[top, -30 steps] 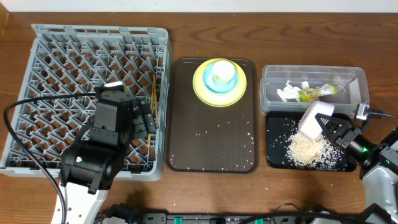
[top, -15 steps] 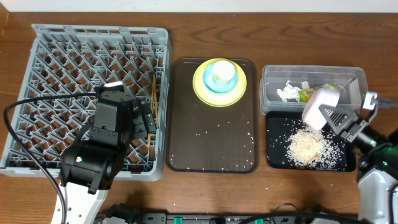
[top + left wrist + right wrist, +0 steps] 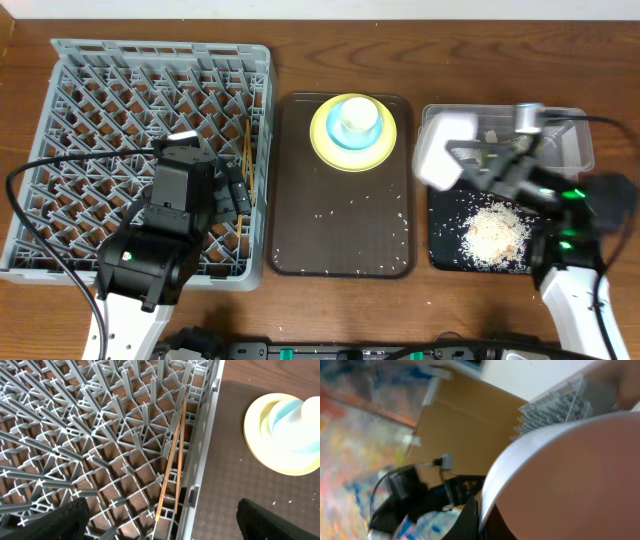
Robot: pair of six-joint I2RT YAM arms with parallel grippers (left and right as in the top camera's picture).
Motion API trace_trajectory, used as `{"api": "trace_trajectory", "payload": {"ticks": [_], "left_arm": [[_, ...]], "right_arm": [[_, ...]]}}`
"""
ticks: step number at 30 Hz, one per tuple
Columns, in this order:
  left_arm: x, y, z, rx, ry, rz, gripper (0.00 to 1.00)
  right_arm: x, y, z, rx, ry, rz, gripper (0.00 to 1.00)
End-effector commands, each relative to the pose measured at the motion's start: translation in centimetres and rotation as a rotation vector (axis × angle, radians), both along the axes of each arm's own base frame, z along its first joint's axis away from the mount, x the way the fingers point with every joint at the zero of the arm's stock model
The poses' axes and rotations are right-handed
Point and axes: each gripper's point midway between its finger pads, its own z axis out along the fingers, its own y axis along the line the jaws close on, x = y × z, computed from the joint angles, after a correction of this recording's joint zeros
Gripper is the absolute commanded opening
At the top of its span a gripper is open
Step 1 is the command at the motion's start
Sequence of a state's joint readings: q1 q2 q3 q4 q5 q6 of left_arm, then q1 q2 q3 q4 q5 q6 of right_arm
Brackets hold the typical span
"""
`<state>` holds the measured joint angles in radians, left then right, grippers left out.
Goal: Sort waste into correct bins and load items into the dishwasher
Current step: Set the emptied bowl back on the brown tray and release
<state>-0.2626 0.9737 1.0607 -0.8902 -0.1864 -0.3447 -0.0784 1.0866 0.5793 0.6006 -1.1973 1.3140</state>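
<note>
Up off the black tray (image 3: 446,252), right gripper (image 3: 472,160) pinching the white bowl (image 3: 443,150) has swung toward the rack (image 3: 100,80): rice (image 3: 495,232) dumped, setting it on the brown tray next; left gripper (image 3: 167,524) spread.

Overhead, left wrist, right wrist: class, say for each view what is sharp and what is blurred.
Overhead: white bowl and the right arm carrying it are smeared, grey rack crisp. Left wrist: chopsticks and rack sharp. Right wrist: soft throughout, the bowl's rim looming close.

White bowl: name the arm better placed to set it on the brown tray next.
Right. The right gripper holds the white bowl, raised near the clear tub. The left gripper hangs open over the grey rack by the chopsticks, holding nothing.
</note>
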Motion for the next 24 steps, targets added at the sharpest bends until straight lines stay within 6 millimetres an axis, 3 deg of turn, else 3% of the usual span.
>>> {"api": "trace_trajectory", "payload": {"ticks": [1, 5, 9, 17, 24], "left_arm": [[0.1, 0.2, 0.2, -0.004, -0.007, 0.014, 0.95], [0.1, 0.2, 0.2, -0.004, -0.007, 0.014, 0.95], [0.1, 0.2, 0.2, -0.004, -0.007, 0.015, 0.95], [0.1, 0.2, 0.2, -0.004, -0.007, 0.015, 0.95], [0.1, 0.2, 0.2, -0.004, -0.007, 0.015, 0.95]], "right_arm": [[0.8, 3.4, -2.5, -0.133, -0.089, -0.053, 0.01], [-0.2, 7.6, -8.4, -0.38, -0.036, -0.095, 0.01], [-2.0, 9.1, -13.7, -0.696, -0.042, -0.177, 0.01], [-5.3, 11.2, -19.0, -0.975, -0.079, -0.142, 0.01], [-5.0, 12.9, -21.5, -1.014, -0.074, -0.101, 0.01]]}}
